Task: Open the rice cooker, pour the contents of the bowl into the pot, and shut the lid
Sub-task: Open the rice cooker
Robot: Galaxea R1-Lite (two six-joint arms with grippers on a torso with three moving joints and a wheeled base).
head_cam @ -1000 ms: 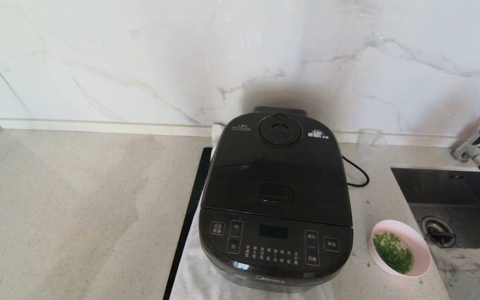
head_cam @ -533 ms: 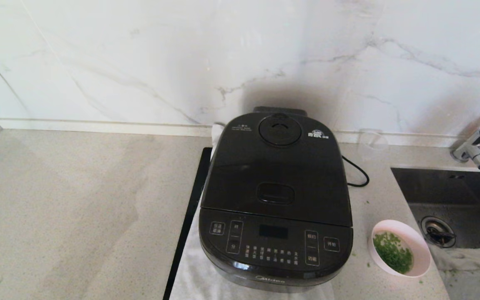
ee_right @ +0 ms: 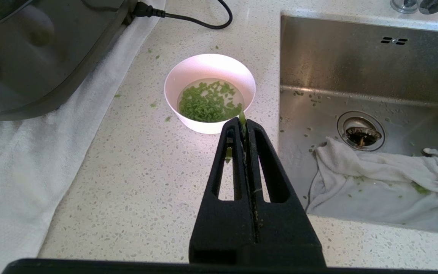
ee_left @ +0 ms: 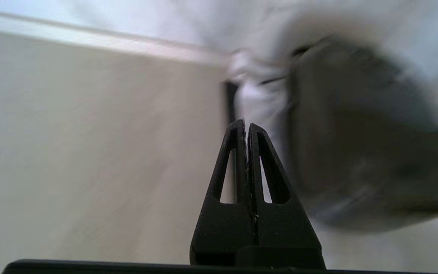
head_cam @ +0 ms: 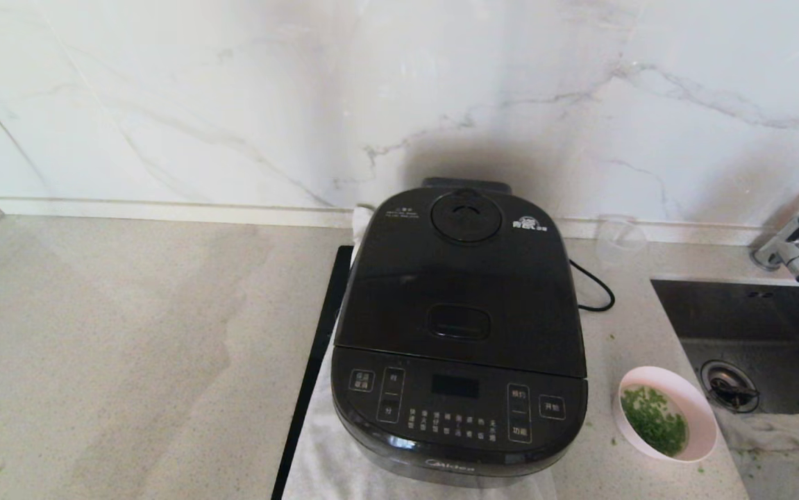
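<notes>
Wide bare counter point(head_cam: 128, 347) left of rice cooker point(head_cam: 460, 326)

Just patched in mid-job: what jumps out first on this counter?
The big glossy black rice cooker fills the middle of the head view on a white towel, its lid shut. At its right, by the sink, stands the pale pink bowl of chopped green bits. The right gripper hangs shut near it.

We see rice cooker point(head_cam: 459, 333) mid-desk point(head_cam: 128, 347) on towel point(head_cam: 330, 451), lid point(head_cam: 461, 278) down. Bowl point(head_cam: 666, 414) right of cooker, on desk, holding chopped greens point(head_cam: 652, 419). Sink point(head_cam: 753, 333) further right, cloth point(head_cam: 781, 430) in it. Measuring cup point(head_cam: 620, 239) behind cooker's right.
</notes>
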